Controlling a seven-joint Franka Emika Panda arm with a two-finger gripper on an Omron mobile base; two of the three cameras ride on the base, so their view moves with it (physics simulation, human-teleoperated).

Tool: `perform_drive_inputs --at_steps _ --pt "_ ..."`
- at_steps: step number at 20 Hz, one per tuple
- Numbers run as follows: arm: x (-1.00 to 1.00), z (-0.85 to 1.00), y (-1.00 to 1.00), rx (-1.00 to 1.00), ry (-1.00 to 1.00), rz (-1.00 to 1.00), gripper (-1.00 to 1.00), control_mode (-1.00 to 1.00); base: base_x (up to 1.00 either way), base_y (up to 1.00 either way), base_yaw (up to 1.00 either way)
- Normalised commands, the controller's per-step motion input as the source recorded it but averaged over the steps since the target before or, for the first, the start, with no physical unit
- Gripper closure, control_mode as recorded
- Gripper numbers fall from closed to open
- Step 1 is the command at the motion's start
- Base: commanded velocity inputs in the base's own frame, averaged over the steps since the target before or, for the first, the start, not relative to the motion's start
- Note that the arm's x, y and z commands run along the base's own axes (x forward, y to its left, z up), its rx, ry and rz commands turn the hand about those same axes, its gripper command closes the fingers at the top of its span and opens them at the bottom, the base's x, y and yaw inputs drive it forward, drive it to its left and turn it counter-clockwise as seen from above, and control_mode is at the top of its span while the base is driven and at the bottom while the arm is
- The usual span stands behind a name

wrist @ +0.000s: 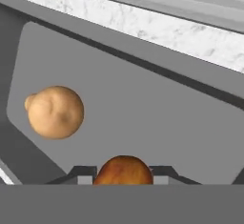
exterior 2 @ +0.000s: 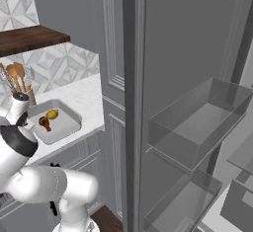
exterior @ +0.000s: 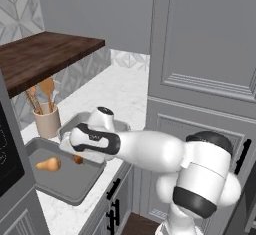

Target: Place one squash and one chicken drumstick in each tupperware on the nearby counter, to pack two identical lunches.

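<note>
White marble counter is stretching away beyond the gripper, carrying two grey tupperware trays: the near tupperware lying directly beneath the gripper, the far tupperware sitting past it, already holding a squash and a drumstick. Inside the near tray, a squash is resting apart, to the gripper's left in the hand view. The jaws are clamping the chicken drumstick, hanging just over bare tray floor, so releasing looks next.

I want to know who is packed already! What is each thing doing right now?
Near tray: holds a squash, not full yet.
Far tray: holds a squash and a drumstick.
Drumstick: gripped, low over the near tray.
Tool: shut on the drumstick.
Crock: upright, holding spoons.
</note>
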Motion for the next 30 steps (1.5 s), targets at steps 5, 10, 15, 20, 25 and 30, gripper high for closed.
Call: perform_drive_inputs --at_steps 5,10,15,20,25,30 --pt "-0.03 -0.39 0.29 -0.04 0.15 -0.05 1.00 -1.00 0.00 0.00 0.00" --pt "0.13 -0.57 0.32 -0.11 0.10 -0.08 1.00 -1.00 0.00 0.00 0.00" --pt "0.29 -0.09 0.09 -0.09 0.01 -0.11 1.00 -1.00 0.00 0.00 0.00" --pt "0.20 0.35 0.00 -0.01 0.00 -0.13 -1.00 -1.00 0.00 0.00 0.00" --pt "0.00 0.17 0.00 -0.04 0.00 -0.09 -1.00 -1.00 0.00 0.00 0.00" --pt "0.00 -0.03 -0.02 -0.11 -0.05 -0.08 -1.00 -1.00 0.00 0.00 0.00"
